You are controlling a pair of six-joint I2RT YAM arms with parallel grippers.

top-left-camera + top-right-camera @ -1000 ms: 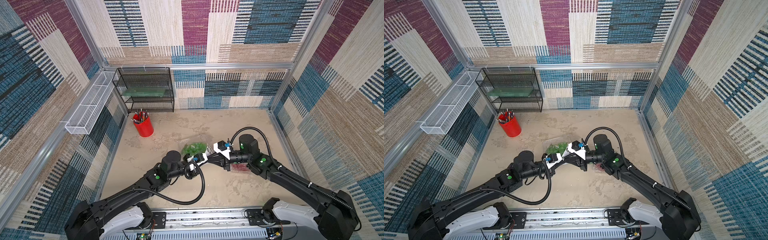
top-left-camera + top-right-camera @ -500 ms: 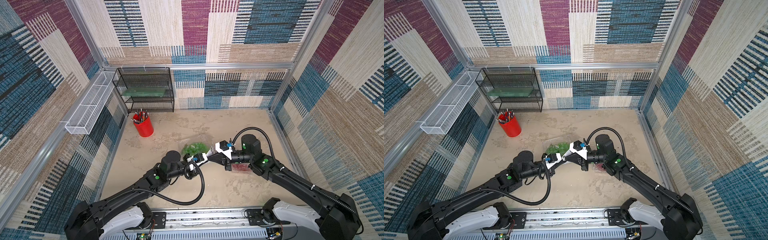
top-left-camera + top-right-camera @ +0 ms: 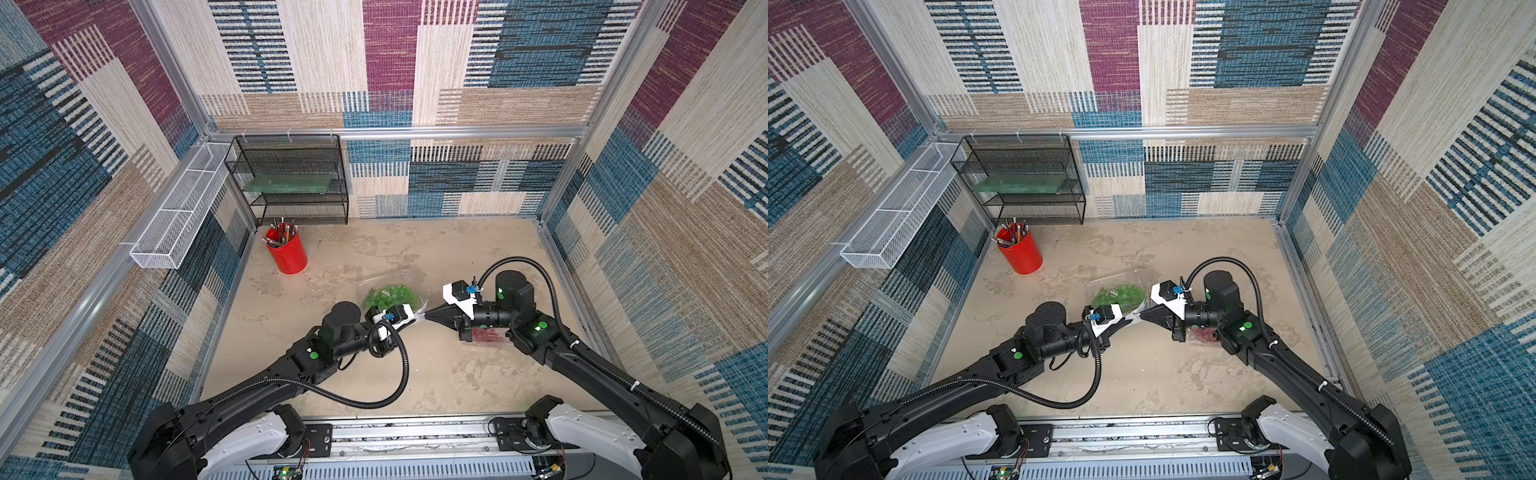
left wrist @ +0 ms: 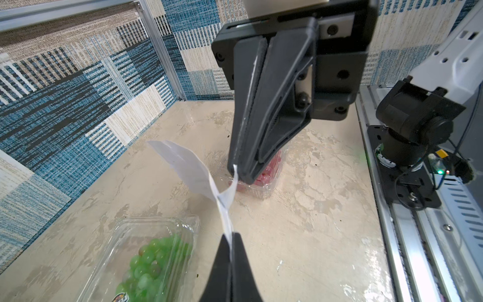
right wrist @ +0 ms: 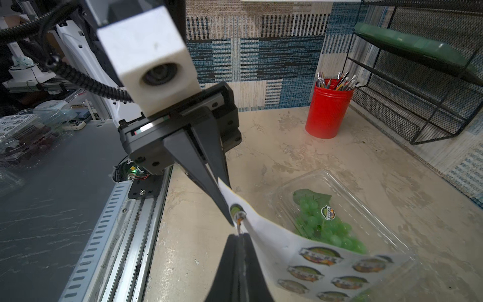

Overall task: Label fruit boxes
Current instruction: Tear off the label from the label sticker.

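At mid-table: left gripper and right gripper meet tip to tip above the table.
Left gripper: jaws together, clamped on the white sticker sheet.
Right gripper: jaws together, pinching a small flap at that sheet's edge.
Green grape box: on the table just beyond the left gripper, with a round label on top.
Red grape box: on the table, under the right gripper's body.

The red grape box is mostly hidden under the right end effector. Beside it, the sticker sheet is cut off, its print too blurred to read.
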